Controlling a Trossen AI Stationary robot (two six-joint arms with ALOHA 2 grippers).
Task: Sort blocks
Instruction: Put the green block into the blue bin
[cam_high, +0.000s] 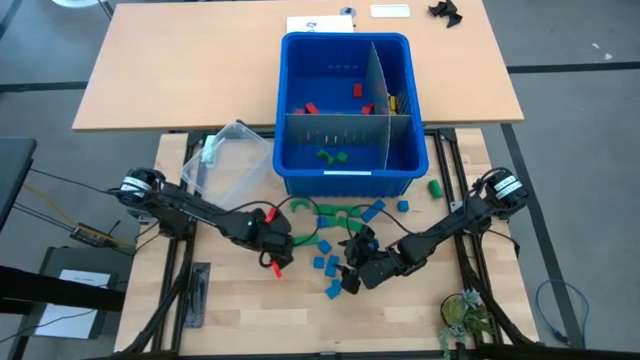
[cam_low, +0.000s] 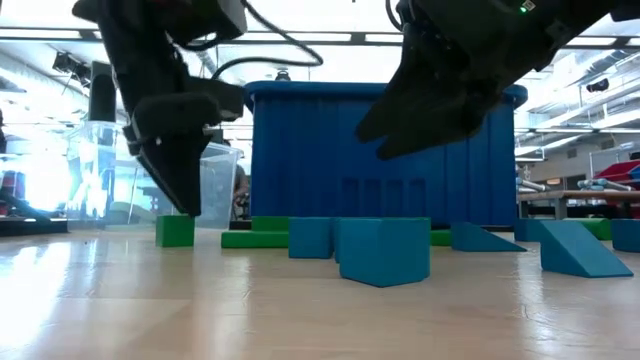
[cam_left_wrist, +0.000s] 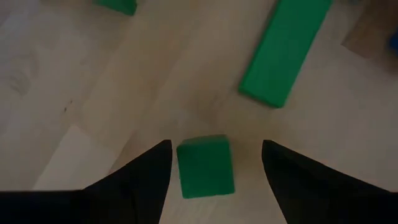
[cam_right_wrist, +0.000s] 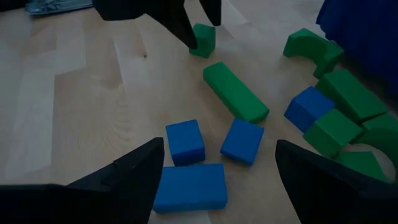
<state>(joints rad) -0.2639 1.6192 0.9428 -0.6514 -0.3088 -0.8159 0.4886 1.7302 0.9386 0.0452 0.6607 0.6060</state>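
Green and blue blocks lie scattered on the wooden table before the blue bin (cam_high: 347, 165). My left gripper (cam_left_wrist: 216, 144) points down, open, with a small green cube (cam_left_wrist: 205, 167) resting on the table between its fingers; a gap shows on both sides. A long green block (cam_left_wrist: 283, 53) lies just beyond it. My right gripper (cam_right_wrist: 219, 144) hovers open above a cluster of blue blocks (cam_right_wrist: 185, 142), touching none. In the low view the left gripper (cam_low: 180, 195) stands over the green cube (cam_low: 175, 230), and the right gripper (cam_low: 440, 100) hangs above the blue blocks (cam_low: 385, 250).
The blue bin has dividers and holds red (cam_high: 312, 107), yellow (cam_high: 393, 102) and green (cam_high: 330, 156) blocks. A clear tub (cam_high: 225, 160) lies to the left of it. More green arches and blue blocks (cam_high: 375, 210) lie near the bin's front. A small plant (cam_high: 462, 315) stands at the near right.
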